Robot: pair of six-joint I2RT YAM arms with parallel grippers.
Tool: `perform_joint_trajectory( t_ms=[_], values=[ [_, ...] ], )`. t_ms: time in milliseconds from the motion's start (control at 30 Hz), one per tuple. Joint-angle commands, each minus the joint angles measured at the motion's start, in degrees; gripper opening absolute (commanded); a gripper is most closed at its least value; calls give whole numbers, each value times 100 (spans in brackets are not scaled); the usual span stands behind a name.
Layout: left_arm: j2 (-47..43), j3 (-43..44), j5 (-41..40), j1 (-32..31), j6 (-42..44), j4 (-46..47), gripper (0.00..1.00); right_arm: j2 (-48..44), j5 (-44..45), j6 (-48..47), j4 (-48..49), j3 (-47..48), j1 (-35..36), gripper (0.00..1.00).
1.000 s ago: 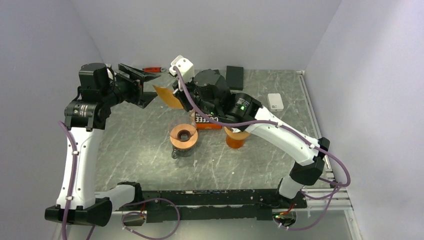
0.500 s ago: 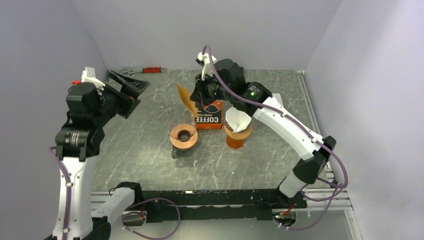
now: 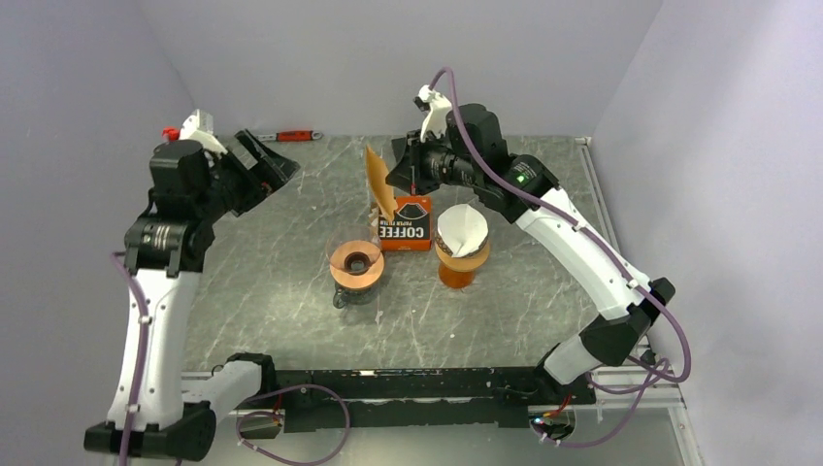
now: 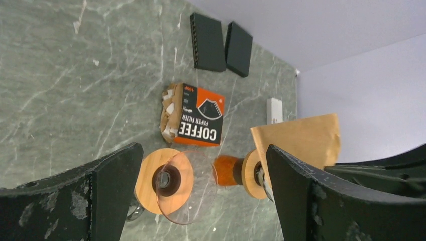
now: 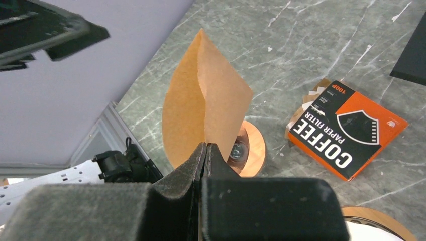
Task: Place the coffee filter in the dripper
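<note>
My right gripper (image 5: pixel 206 150) is pinched closed on the lower edge of the brown coffee filter (image 5: pixel 206 108), a grip that only my right wrist view shows clearly. The overhead view places the coffee filter in the air near the filter box (image 3: pixel 408 225), beyond the dripper (image 3: pixel 356 264) and apart from it. My left gripper (image 3: pixel 270 163) is spread wide and holds nothing, which its wrist view confirms.

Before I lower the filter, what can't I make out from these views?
Right wrist view: the dripper is mostly hidden behind the coffee filter and the right gripper.
Top view: the grip point on the coffee filter is hidden by the right gripper's own body.
Left wrist view: the orange dripper is partly covered by the coffee filter.
All views: the filter box small print is too small, and it is unclear whether the coffee filter is opened out.
</note>
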Motion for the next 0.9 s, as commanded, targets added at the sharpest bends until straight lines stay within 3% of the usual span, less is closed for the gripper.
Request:
perform_joint_trajectory(
  t_ms=[0, 200, 333, 467, 567, 700, 867],
  values=[
    [389, 219, 781, -12, -279, -230, 100, -120, -333, 384, -7, 10, -190, 0],
    [491, -341, 1201, -373, -1490, 201, 100, 491, -868, 666, -580, 714, -357, 0],
    [539, -40, 719, -983, -1355, 77, 99, 706, -1297, 943, -449, 777, -370, 0],
    [688, -46, 875, -1512, -1264, 274, 87, 829, -1659, 1096, -310, 654, -361, 0],
    [964, 233, 648, -1902, -1168, -145, 85, 819, -1741, 1172, -244, 581, -357, 0],
    [1226, 642, -248, -2370, -906, -711, 83, 864, -1745, 1165, -326, 636, -353, 0],
    [1514, 890, -531, -2709, -836, -1027, 79, 856, -1761, 1182, -324, 600, -340, 0]
  ],
)
